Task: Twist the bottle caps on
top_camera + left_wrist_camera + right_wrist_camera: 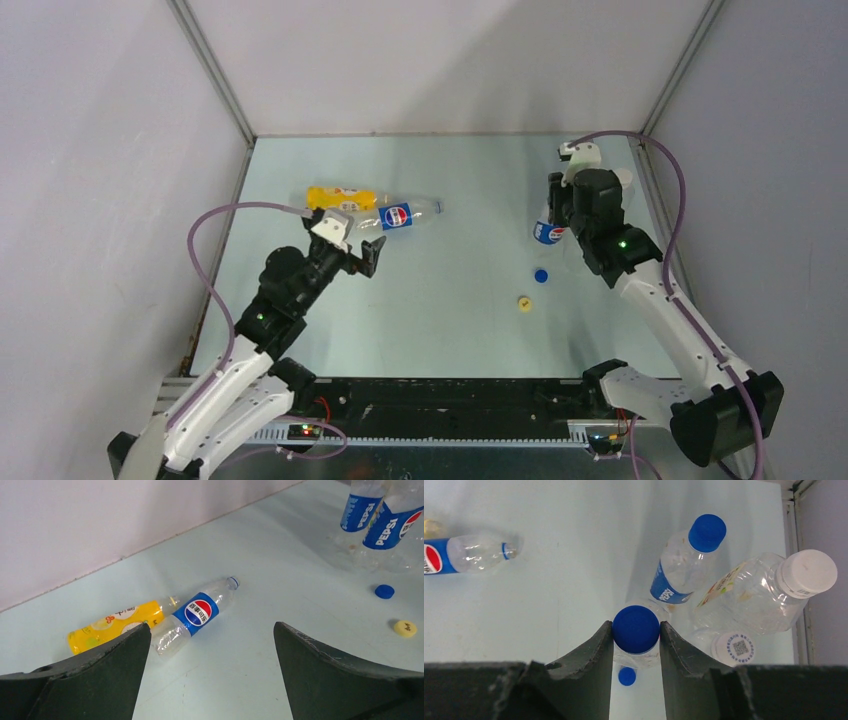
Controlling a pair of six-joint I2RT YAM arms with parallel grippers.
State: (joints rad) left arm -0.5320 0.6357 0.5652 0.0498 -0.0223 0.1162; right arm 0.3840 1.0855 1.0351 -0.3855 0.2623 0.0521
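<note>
My right gripper (636, 628) is shut on a blue bottle cap (636, 630) that sits on top of an upright Pepsi bottle (547, 233) at the table's right. A second upright Pepsi bottle (676, 575) beside it wears a blue cap (707, 532). A loose blue cap (541, 275) and a yellow cap (523, 302) lie on the table nearer the front. A yellow bottle (117, 625) and an uncapped Pepsi bottle (197, 612) lie on their sides at the back left. My left gripper (210, 645) hangs open just in front of them, holding nothing.
A clear bottle with a white cap (806, 572) and another white-capped bottle with a QR code on top (740, 647) stand by the right wall. White walls enclose the table at the back and on both sides.
</note>
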